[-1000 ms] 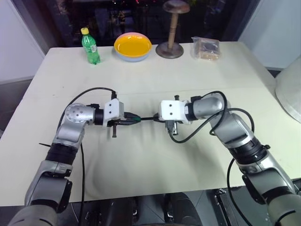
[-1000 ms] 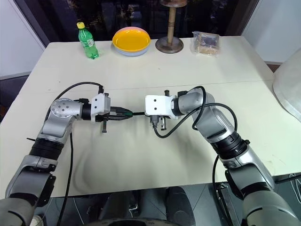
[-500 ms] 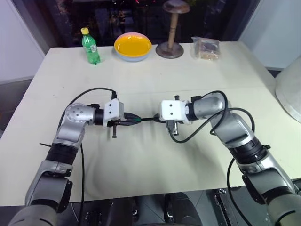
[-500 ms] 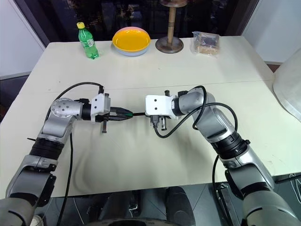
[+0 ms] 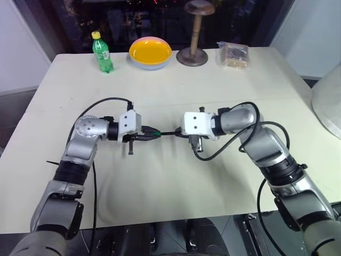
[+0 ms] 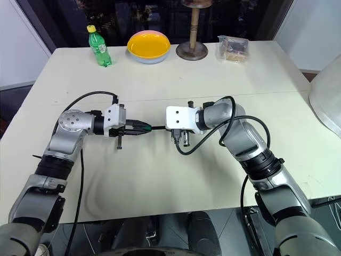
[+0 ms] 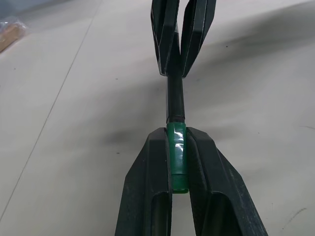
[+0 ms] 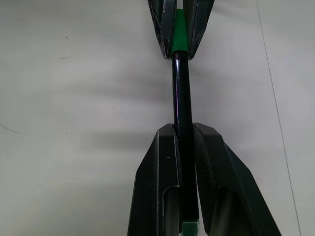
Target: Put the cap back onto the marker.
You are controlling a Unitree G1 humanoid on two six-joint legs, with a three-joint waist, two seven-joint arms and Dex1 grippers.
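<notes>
Above cream table [image 5: 176,96], cap [image 7: 176,156] in left jaws, on marker [image 8: 181,101] in right jaws

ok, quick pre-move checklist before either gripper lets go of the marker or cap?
1. Left gripper shut on the small bright green plastic cap: ok.
2. Right gripper shut on the thin dark marker: ok.
3. Cap and marker in one straight line: ok.
4. Marker end inside the cap's mouth: ok, no gap shows at the joint.
5. Cap pushed fully home: cannot tell.
6. Both held above the cream tablecloth, with the green soda bottle and the yellow bowl far off at the back edge: ok.
</notes>
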